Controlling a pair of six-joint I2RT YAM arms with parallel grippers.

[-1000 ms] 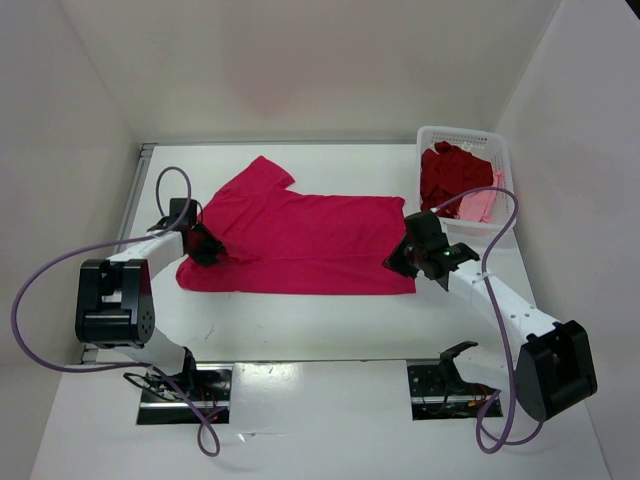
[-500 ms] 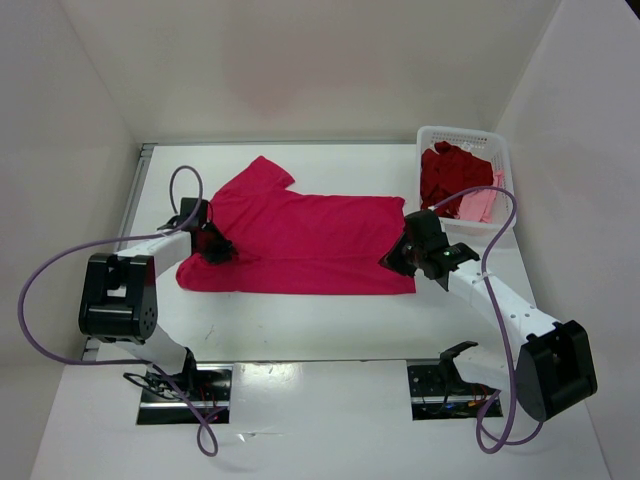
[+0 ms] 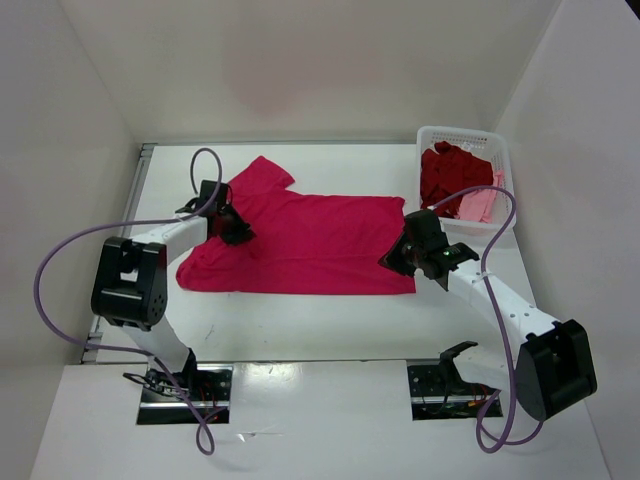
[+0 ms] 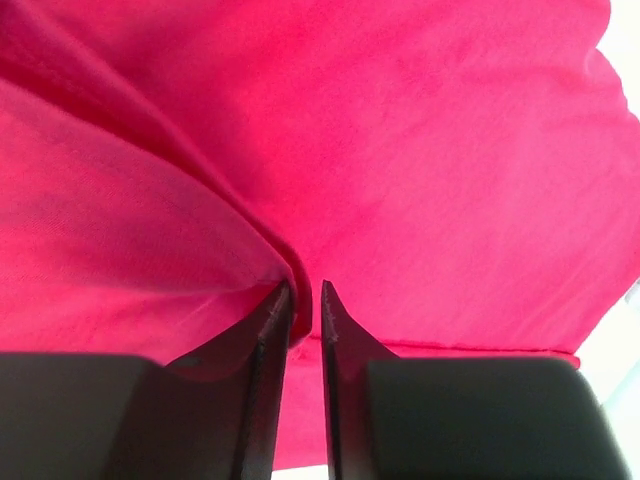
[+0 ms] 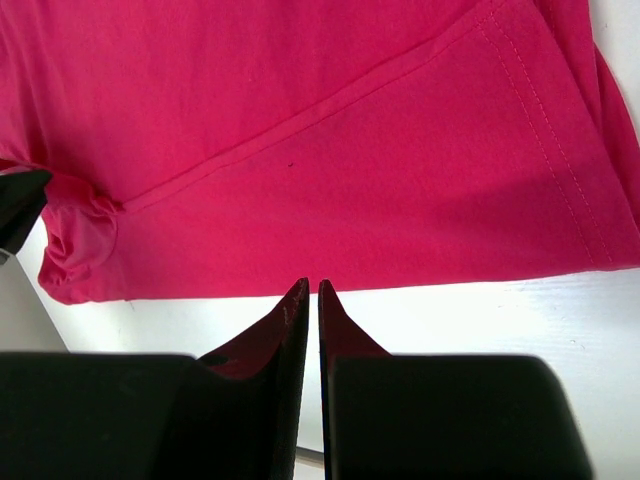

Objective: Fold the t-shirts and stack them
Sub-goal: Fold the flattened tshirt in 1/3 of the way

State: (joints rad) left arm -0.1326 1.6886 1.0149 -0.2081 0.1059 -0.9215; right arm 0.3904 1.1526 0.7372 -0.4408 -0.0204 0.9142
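The crimson-magenta t-shirt lies spread across the table, one sleeve pointing to the back wall. My left gripper sits on its left part, and in the left wrist view the jaws are slightly open around a raised fold of that shirt. My right gripper hovers above the shirt's right hem. Its jaws are almost together, tips meeting above the edge of the cloth. A darker red t-shirt and a light pink one lie crumpled in the basket.
The white perforated basket stands at the far right corner, close behind the right arm. Bare white table runs along the near side of the shirt, and white walls close in on the left, back and right.
My left gripper has slid up and to the right onto the shirt, narrowing on the cloth, while the shirt's left side has stayed where it was. The right gripper has barely shifted.
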